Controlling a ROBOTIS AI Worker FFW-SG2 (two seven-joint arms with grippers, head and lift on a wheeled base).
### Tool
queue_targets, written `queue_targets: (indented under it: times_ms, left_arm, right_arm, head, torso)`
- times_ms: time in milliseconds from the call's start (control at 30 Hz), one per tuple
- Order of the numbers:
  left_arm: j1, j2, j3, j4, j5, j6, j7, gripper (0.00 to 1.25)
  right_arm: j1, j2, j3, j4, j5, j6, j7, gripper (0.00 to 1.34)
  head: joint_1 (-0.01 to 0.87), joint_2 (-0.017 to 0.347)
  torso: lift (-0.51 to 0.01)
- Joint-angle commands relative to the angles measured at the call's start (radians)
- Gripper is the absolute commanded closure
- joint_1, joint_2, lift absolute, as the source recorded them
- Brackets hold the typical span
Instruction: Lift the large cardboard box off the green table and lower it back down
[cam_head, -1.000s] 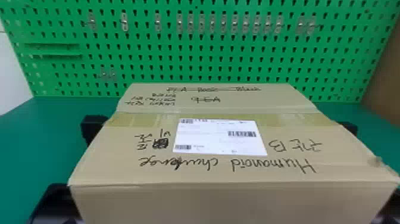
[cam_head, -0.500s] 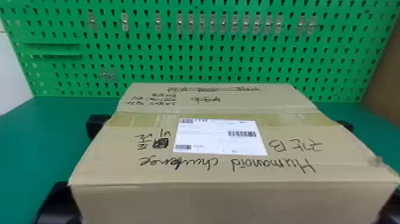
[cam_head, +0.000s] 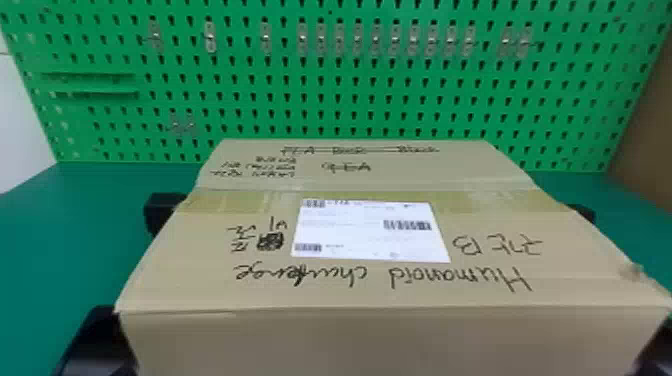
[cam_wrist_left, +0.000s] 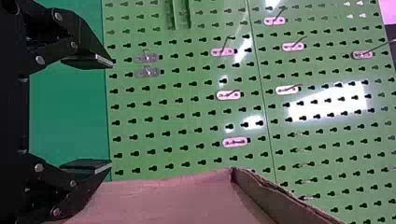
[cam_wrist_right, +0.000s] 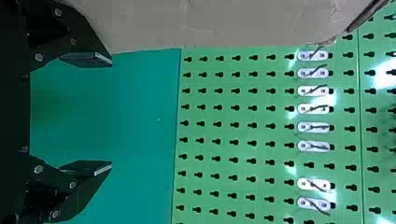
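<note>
Large brown cardboard box (cam_head: 380, 340) between black left gripper (cam_head: 162, 207) at nine o'clock, black right gripper (cam_head: 586, 212) at three.
Both gape wide, empty, perhaps touching its sides.

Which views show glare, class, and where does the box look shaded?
Left wrist view: white reflections on the pegboard, one a large slanted patch; right wrist view: bright glare near several hooks; head view: front of the cardboard box darker than its top.
</note>
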Motion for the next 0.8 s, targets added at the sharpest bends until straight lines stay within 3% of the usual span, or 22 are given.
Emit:
queue_targets:
  times_ms: [0, 767]
  left_arm:
    - [0.003, 0.002, 0.015, 0.0, -0.002, -0.002, 0.0, 0.49]
    - [-0.003, 0.017, 0.069, -0.012, -0.038, -0.005, -0.04, 0.49]
  right_arm:
    - [0.003, -0.012, -0.027, 0.004, 0.005, 0.0, 0.0, 0.48]
    - [0.017, -0.064, -0.13, -0.01, 0.045, 0.005, 0.0, 0.48]
  head:
    - [0.508, 0.051]
    - [0.508, 0.051]
  torso:
    - [-0.211]
    - [-0.211]
